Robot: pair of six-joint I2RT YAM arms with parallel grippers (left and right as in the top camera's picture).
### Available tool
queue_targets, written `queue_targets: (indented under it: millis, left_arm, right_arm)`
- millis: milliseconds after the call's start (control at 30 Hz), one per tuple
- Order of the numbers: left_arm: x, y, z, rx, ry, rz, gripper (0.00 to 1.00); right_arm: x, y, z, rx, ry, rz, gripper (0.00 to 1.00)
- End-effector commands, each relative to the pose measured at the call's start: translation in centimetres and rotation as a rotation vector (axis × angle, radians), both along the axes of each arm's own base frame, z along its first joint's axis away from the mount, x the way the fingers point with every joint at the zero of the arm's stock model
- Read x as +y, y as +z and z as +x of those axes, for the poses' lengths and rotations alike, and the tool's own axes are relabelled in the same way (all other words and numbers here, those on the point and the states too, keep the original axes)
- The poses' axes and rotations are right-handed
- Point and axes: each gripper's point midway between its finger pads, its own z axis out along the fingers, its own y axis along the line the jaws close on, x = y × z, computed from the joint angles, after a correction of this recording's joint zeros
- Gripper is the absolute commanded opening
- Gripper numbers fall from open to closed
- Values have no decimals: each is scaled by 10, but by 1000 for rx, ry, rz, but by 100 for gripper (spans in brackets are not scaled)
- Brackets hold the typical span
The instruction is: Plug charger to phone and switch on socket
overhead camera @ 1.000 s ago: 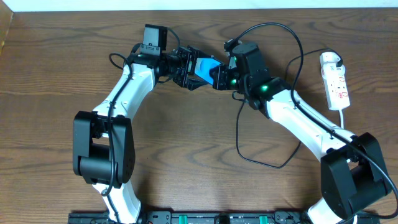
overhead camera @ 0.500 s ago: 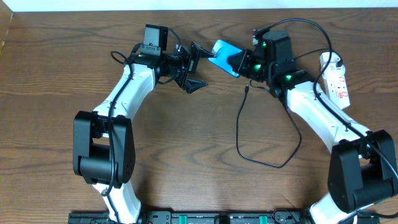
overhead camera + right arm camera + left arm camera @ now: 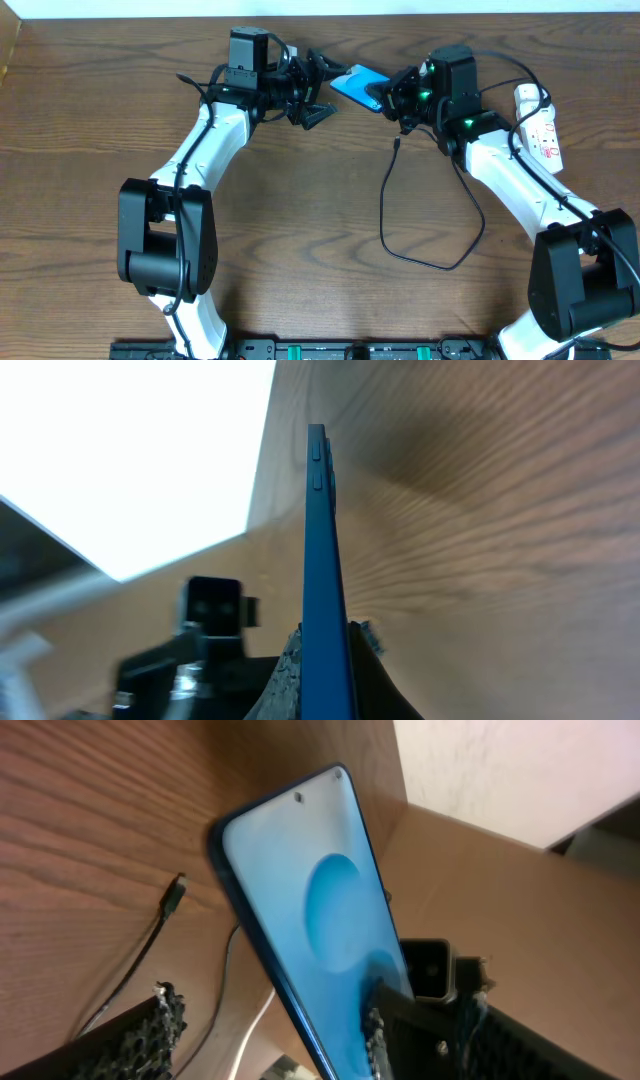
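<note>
The phone [image 3: 356,84], with its blue screen, is held above the table at the back. My right gripper [image 3: 393,96] is shut on its right end. In the right wrist view the phone [image 3: 318,540] stands edge-on between the gripper's [image 3: 325,660] fingers. My left gripper [image 3: 323,88] is open, with its fingers on either side of the phone's left end. In the left wrist view the phone [image 3: 310,920] reaches down between the wide-open fingers [image 3: 135,1030]. The charger cable [image 3: 383,215] loops on the table, its plug tip [image 3: 397,145] free. The socket strip [image 3: 541,130] lies at the far right.
The black cable arcs over my right arm and runs back along it. The plug tip also shows on the wood in the left wrist view [image 3: 178,886]. The table's back edge and a pale wall lie just behind the phone.
The phone moved right and up, held by the right gripper. The left gripper opened wider, then moved up around the phone's left end.
</note>
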Motion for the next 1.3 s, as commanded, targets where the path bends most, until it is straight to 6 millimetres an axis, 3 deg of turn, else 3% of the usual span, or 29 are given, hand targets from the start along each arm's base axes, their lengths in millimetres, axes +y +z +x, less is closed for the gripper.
queue_targets:
  millis: [0,133,333,767,1267]
  left_arm:
    - [4,16,10,6,70,-3,83]
    - [8,13,15,71,139,-8,76]
    - [9,22,24,111,199,-67,66]
    - [11,36,35,69,222,-110,56]
    - [10,45,39,38,221,-135,51]
  right_arm:
    - [12,21,3,61,-51,146,2]
    - [26,38,4,-9,-16,175,2]
    - [37,37,-2,-8,6,172,2]
    - [46,38,-9,-9,46,175,2]
    - [75,45,-29,-1,135,216,1]
